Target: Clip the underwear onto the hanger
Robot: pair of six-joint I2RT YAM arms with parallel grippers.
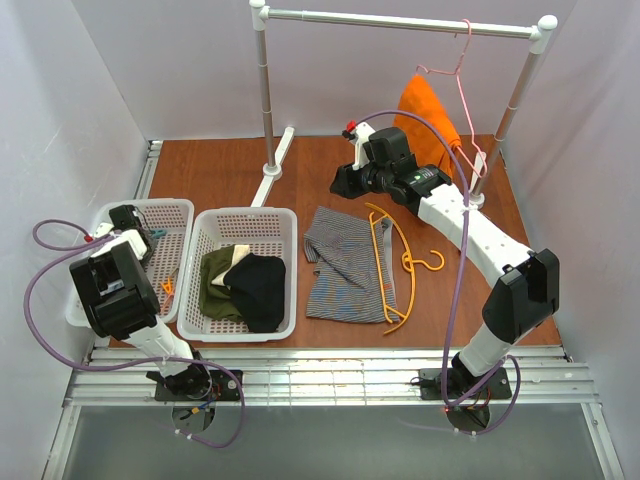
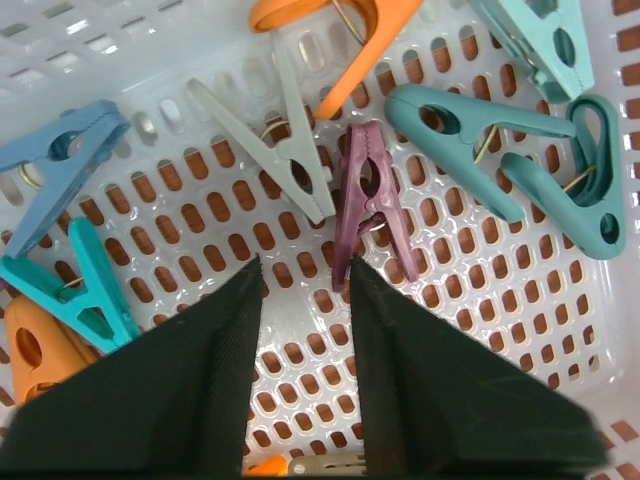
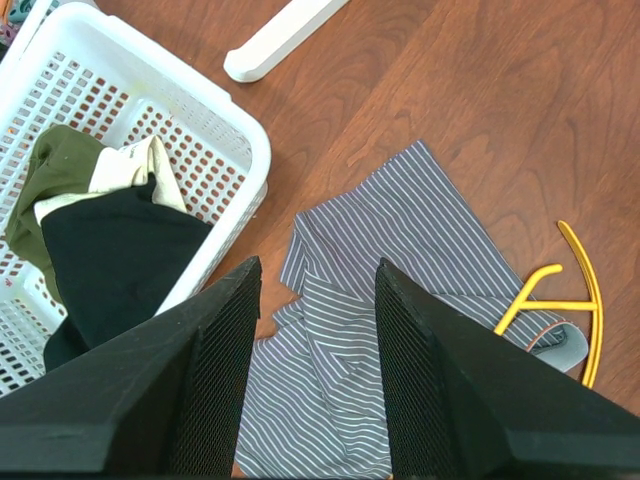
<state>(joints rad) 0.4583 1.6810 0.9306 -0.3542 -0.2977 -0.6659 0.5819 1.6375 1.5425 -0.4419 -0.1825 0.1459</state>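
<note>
The left gripper [image 2: 303,272] hangs low inside the peg basket [image 2: 480,340], jaws parted with nothing between them. A purple peg [image 2: 372,200] lies just ahead, its tip close to one finger, with grey, teal, blue and orange pegs scattered around it. The right gripper [image 3: 318,275] hovers with jaws likewise apart and empty above the underwear [image 3: 400,240]. The garment lies spread flat on the wooden table [image 3: 480,100], just beside the clothes basket [image 3: 180,90]. The hanger [image 3: 570,305] lies flat, overlapping the garment's far edge.
</note>
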